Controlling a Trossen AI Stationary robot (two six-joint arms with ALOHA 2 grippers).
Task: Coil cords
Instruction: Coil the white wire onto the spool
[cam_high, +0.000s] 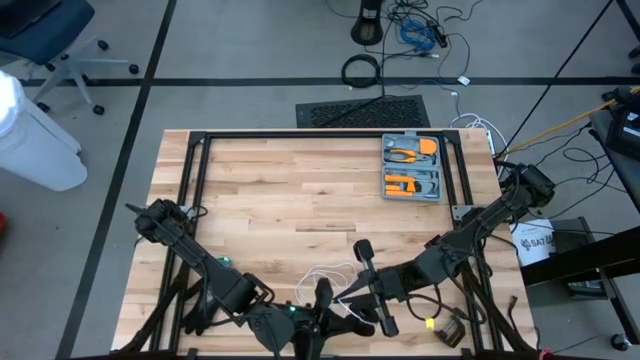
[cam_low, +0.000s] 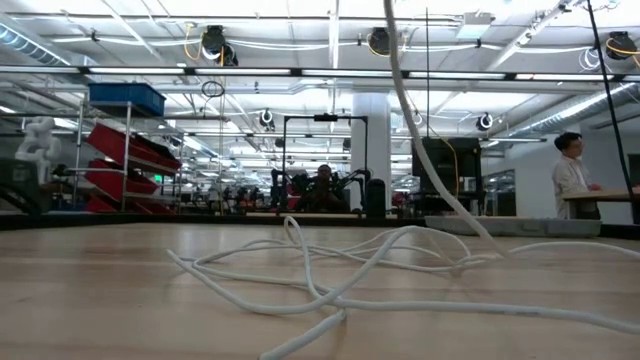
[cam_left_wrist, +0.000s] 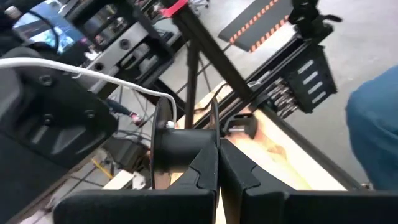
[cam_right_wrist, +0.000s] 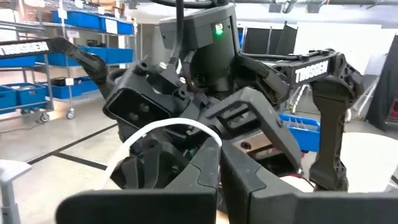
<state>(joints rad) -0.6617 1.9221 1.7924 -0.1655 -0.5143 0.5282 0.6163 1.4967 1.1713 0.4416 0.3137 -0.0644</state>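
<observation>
Here, the pale butcher-block wooden bench (cam_high: 300, 190) fills most of the high view, with a black rectangular metal frame (cam_high: 320, 135) laid on its surface. At the far right part of that frame sits a grey plastic tool tray (cam_high: 412, 168) whose two compartments each hold orange-handled hand tools; I cannot tell exactly which tools they are.

My two dark arms crowd the near edge of the bench. My left end effector (cam_left_wrist: 219, 168) is at the near middle, its fingers pressed together against a black spool with round flanges (cam_left_wrist: 177, 146); a strand of cord leads to the spool's hub. My right end effector (cam_right_wrist: 219, 171) is just beside it, facing my left wrist, and its fingers are pressed together too, with a white loop of cord arching right in front of them. Whether that loop is actually pinched between them I cannot tell.

The thin white flexible cord (cam_low: 330, 265) lies loose on the bench near the front edge, between my two arms. It has no single long axis: it sprawls in flat, overlapping loops that spread mostly across the bench from side to side, and one strand climbs steeply up out of the low view. It is smooth, round and uniformly white. No plug end shows clearly.
</observation>
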